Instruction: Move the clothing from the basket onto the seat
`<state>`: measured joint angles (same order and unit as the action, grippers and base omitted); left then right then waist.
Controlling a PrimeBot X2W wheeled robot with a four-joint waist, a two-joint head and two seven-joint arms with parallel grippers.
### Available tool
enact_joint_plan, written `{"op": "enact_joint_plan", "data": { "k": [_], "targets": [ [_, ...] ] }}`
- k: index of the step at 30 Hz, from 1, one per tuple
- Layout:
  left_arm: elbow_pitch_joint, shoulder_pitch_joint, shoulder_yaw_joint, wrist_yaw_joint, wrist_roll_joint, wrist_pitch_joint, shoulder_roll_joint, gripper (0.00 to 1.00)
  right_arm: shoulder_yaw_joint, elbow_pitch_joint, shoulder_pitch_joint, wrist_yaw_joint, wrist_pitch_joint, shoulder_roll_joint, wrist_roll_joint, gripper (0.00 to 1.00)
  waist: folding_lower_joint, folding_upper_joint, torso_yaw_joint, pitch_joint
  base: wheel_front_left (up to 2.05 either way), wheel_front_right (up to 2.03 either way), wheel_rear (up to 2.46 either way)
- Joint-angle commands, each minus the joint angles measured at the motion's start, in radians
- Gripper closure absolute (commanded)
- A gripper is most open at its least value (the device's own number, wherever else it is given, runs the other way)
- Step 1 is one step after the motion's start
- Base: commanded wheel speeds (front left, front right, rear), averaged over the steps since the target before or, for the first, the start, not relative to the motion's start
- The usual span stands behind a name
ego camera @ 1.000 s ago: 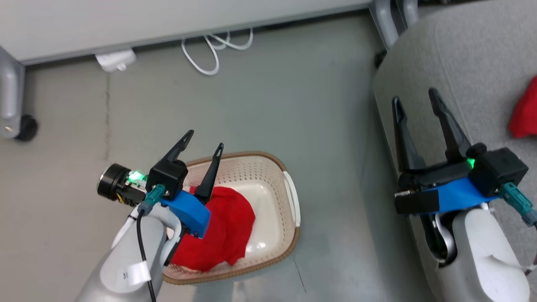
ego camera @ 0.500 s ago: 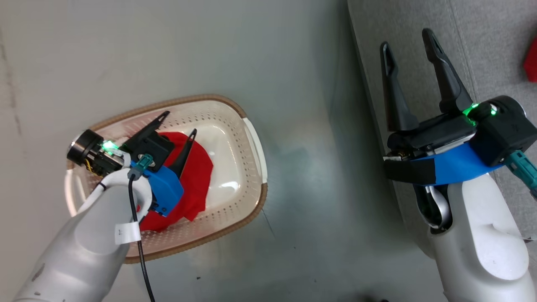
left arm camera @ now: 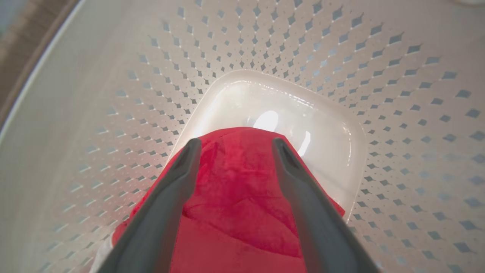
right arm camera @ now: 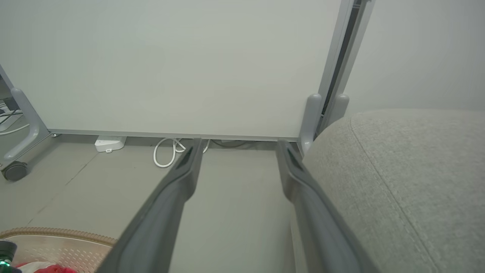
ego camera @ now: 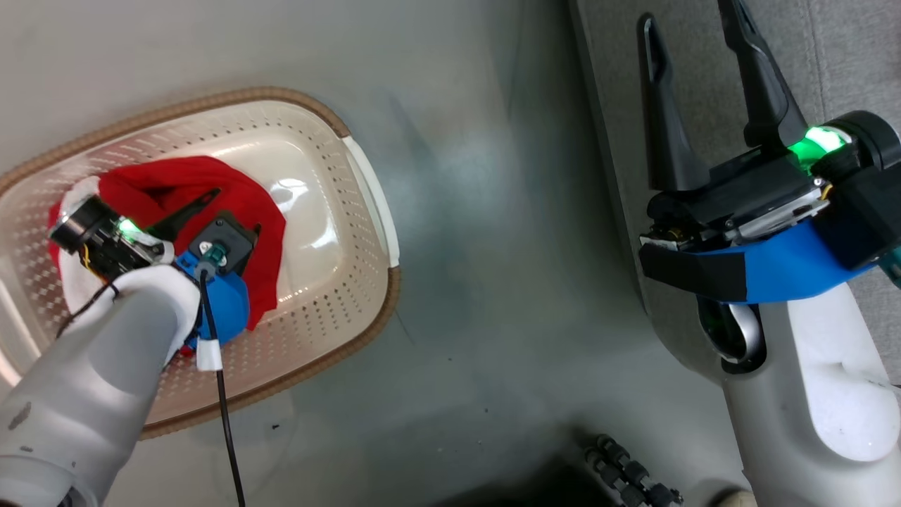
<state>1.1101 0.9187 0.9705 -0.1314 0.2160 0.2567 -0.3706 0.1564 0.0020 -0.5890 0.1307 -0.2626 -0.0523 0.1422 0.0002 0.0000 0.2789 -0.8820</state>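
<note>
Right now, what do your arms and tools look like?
Both forearms are pale grey. The left tool and right tool each have two long dark fingers, a black housing, green light and blue mount. A black cable with white tag trails from the left.

Basket (ego camera: pixel 331 282) on floor (ego camera: pixel 493 211) at left, 1 garment (ego camera: pixel 169 179) inside beneath left gripper (left arm camera: pixel 235 144); seat (ego camera: pixel 845 63) at right, right gripper (ego camera: pixel 686 17) over its edge.

A bright red garment (ego camera: pixel 162 182) lies crumpled in the cream perforated basket (ego camera: pixel 338 282). It is bunched toward the basket's left end with a white edge showing, and the glossy right part of the bottom is bare. The brown-rimmed basket stands upright on the floor (ego camera: pixel 493 211), apart from the grey woven seat (ego camera: pixel 852 63) to its right.
</note>
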Motion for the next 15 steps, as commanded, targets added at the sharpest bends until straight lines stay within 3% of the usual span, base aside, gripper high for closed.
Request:
{"op": "enact_joint_plan", "data": {
  "k": [1, 15],
  "targets": [
    [0.006, 0.021, 0.006, 0.001, 0.006, -0.002, -0.001, 0.0, 0.001, -0.008, -0.014, 0.0, -0.003, 0.003, 0.001, 0.0, -0.0002, 0.0, 0.019, -0.036, 0.0, 0.0, 0.0],
    [0.134, 0.167, 0.161, 0.002, 0.048, -0.094, -0.026, 0.0, 0.007, -0.09, -0.025, 0.0, -0.004, 0.003, 0.015, 0.0, -0.0002, 0.0, 0.045, -0.18, 0.0, 0.0, 0.0]
  ]
}}
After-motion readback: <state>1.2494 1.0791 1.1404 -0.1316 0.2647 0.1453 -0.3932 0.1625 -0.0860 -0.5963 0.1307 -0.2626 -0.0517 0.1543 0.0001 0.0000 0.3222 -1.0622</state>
